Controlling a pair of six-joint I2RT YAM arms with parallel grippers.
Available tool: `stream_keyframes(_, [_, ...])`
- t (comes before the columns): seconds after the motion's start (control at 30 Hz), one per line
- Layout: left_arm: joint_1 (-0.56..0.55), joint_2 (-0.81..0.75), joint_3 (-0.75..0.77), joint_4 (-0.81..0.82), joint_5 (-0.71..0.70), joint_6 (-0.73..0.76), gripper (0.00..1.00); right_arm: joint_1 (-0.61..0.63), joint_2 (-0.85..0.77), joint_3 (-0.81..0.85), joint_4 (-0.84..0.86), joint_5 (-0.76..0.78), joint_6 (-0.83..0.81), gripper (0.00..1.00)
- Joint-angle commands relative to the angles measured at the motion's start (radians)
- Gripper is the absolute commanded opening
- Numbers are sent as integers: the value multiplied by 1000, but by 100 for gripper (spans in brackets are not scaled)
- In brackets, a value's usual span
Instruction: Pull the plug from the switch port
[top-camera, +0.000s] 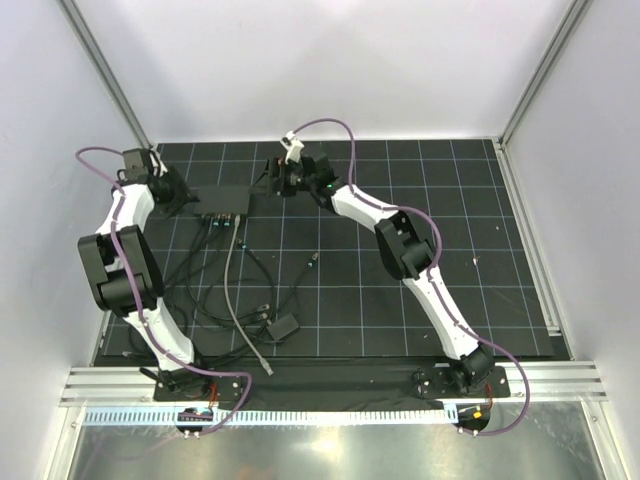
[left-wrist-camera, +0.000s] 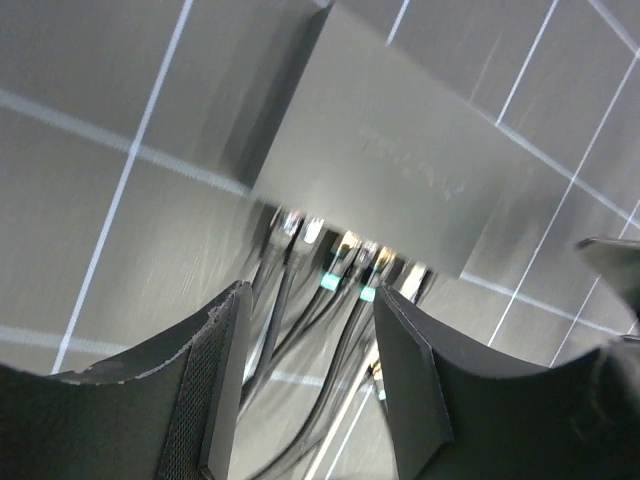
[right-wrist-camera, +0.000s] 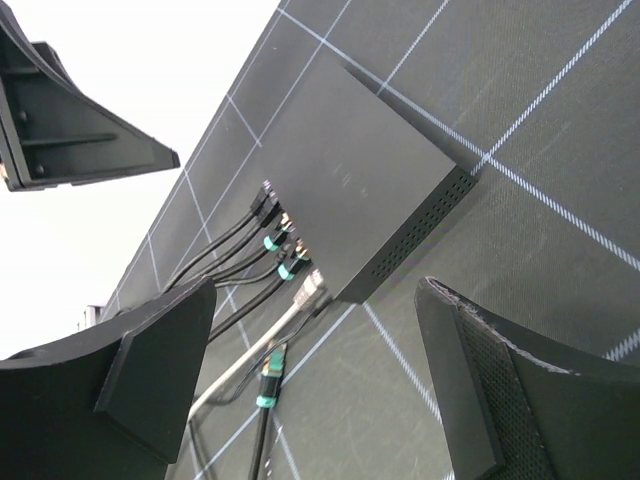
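The switch (top-camera: 224, 200) is a flat dark-grey box at the back left of the mat, with several plugs (right-wrist-camera: 283, 250) seated in a row along its near edge. Some of these plugs carry teal bands (left-wrist-camera: 328, 280). A pale grey plug (right-wrist-camera: 311, 287) sits in the end port. One loose teal-banded plug (right-wrist-camera: 270, 368) lies on the mat just off that corner. My left gripper (left-wrist-camera: 312, 295) is open above the plugged cables, with nothing between its fingers. My right gripper (right-wrist-camera: 318, 290) is open beside the switch's right end and touches nothing.
Black cables (top-camera: 215, 285) and a grey cable (top-camera: 236, 290) trail from the switch toward the near edge. A small black block (top-camera: 283, 326) on a thin cable lies near the mat's front edge. Another free cable end (top-camera: 313, 260) lies to the right. White walls (top-camera: 330, 60) enclose the mat.
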Motion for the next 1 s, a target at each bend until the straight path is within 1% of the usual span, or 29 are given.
stream_keyframes(0.0, [1, 42, 49, 75, 54, -7, 56, 26, 42, 96, 0, -8, 5, 88])
stream_keyframes(0.1, [23, 50, 8, 106, 71, -10, 52, 43, 67, 122, -6, 8, -12, 86])
stream_keyframes(0.13, [29, 48, -8, 121, 90, -10, 50, 44, 73, 131, 0, 9, -1, 83])
stream_keyframes(0.17, [39, 50, -20, 150, 123, -13, 45, 46, 84, 143, 5, 5, 11, 80])
stream_keyframes(0.23, [72, 70, -43, 182, 187, -23, 40, 46, 110, 171, 37, -18, 34, 77])
stream_keyframes(0.27, [84, 82, -43, 198, 246, -29, 39, 47, 113, 177, 43, -23, 45, 75])
stream_keyframes(0.37, [107, 126, -54, 225, 333, -47, 36, 53, 113, 173, 51, -20, 39, 74])
stream_keyframes(0.5, [112, 168, -61, 227, 335, -36, 35, 58, 113, 171, 71, -23, 40, 73])
stream_keyframes(0.6, [127, 197, -66, 245, 372, -36, 36, 63, 113, 174, 94, -22, 49, 63])
stream_keyframes(0.73, [139, 222, -80, 282, 444, -55, 43, 69, 133, 211, 106, -20, 51, 63])
stream_keyframes(0.83, [147, 226, -97, 314, 462, -66, 45, 67, 173, 259, 124, -22, 77, 64])
stream_keyframes(0.97, [155, 237, -110, 339, 484, -84, 44, 69, 231, 344, 132, -18, 108, 64])
